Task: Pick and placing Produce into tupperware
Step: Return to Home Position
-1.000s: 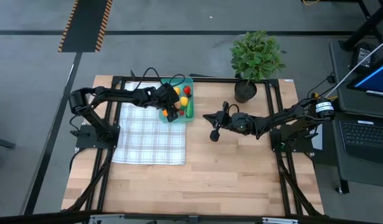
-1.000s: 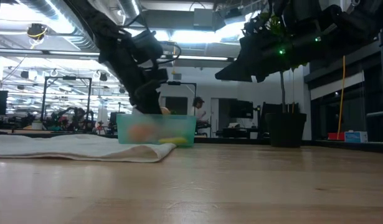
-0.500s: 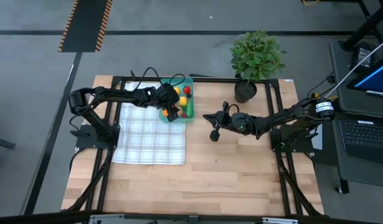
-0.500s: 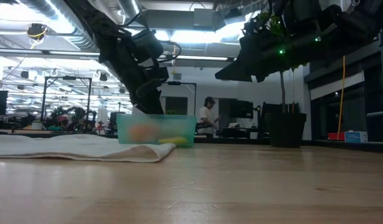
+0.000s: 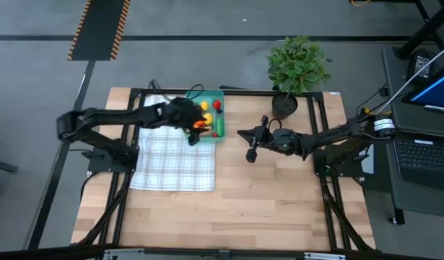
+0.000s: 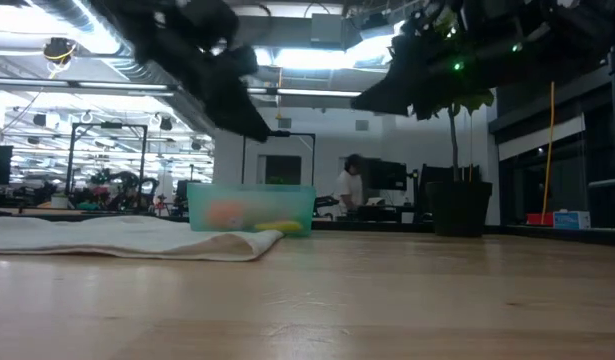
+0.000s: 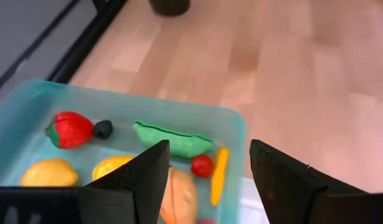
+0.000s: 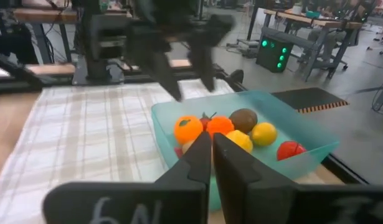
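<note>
— Now that the left gripper (image 7: 207, 163) has come up out of the tupperware (image 6: 297, 203), what is it carrying?

— Nothing. Its fingers stand wide apart and bare, hanging above the bin's cloth-side edge. The produce (image 8: 219, 126) lies inside the bin: a strawberry (image 7: 70, 129), a green pod (image 7: 172, 138), and yellow and orange pieces.

— Any strays on the checked cloth (image 5: 171, 162) or the table (image 5: 229, 209)?

— None that I can see from above. I'd judge the sorting finished and the arm heading home.

— And the right gripper (image 8: 211, 140)?

— Pinched closed on nothing, hovering over bare wood beside the bin, on the side of the potted plant (image 5: 297, 65).

— What differs from a second ago?

— Then the left fingers were down at the bin's rim. Now they are clear above it, and that arm's shoulder has swung back toward the table's left edge. The right arm has barely shifted, and bin and cloth sit where they were. Far behind, a person (image 6: 349, 185) has walked rightward across the room.
</note>
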